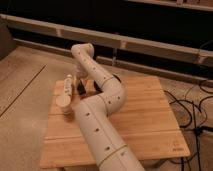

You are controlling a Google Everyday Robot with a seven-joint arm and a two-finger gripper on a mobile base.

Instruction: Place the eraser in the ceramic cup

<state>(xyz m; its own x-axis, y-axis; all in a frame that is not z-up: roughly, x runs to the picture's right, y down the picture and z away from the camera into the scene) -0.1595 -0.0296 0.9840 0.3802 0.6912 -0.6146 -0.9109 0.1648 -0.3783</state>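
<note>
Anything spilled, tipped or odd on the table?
Nothing stands out on the wooden table. The gripper is low over its far left part, beside the long white object; the arm hides some of the top.

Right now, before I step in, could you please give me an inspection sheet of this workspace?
Surface: wooden table, with a plank top.
Job's things: cup stands near the table's left edge; eraser cannot be made out.
Clutter: long white bar just behind the cup; black bowl at the back, mostly hidden by the arm.
Grippers: end effector is shut and low over the table, just right of the cup; cannot tell whether it holds anything.
Cables: black cables lie on the floor right of the table.
Surroundings: pale floor on the left; dark wall with light rails behind.
</note>
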